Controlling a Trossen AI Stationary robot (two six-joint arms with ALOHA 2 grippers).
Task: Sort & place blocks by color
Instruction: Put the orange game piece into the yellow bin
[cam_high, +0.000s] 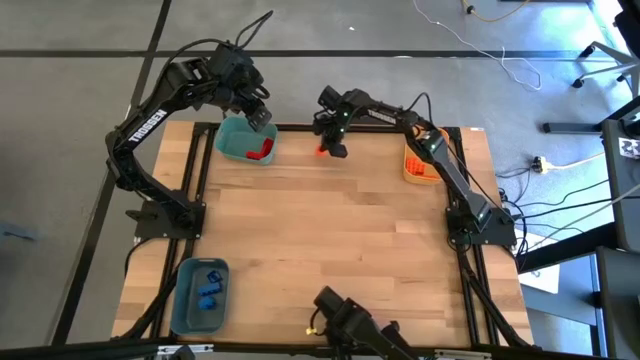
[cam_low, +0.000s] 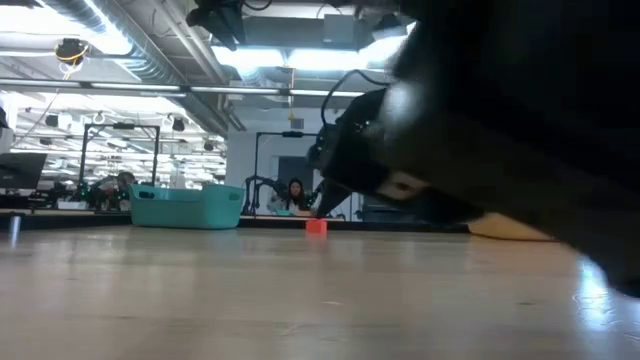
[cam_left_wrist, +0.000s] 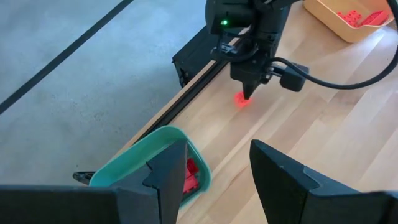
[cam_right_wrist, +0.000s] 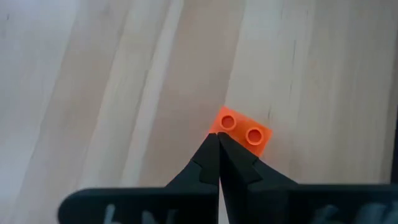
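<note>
Sorting looks nearly finished: red blocks (cam_high: 262, 152) lie in the teal bin (cam_high: 232, 143), blue ones (cam_high: 208, 290) in the grey-blue bin (cam_high: 186, 300), and others (cam_left_wrist: 357, 17) in the yellow-orange bin (cam_high: 412, 168). One orange block (cam_right_wrist: 244, 131) remains on the desk (cam_high: 330, 240), near the teal bin. The right hand (cam_right_wrist: 218, 144), pinched shut and empty, touches it; the left hand (cam_left_wrist: 217, 168) hovers half open over the teal bin, holding nothing.

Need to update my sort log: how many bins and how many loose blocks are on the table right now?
Bins: 3 (teal bin, grey-blue bin, yellow-orange bin)
Loose blocks: 1 (orange block, at the tips of the shut right gripper)
Total: 4
Blocks inside the bins are too small to count.
</note>
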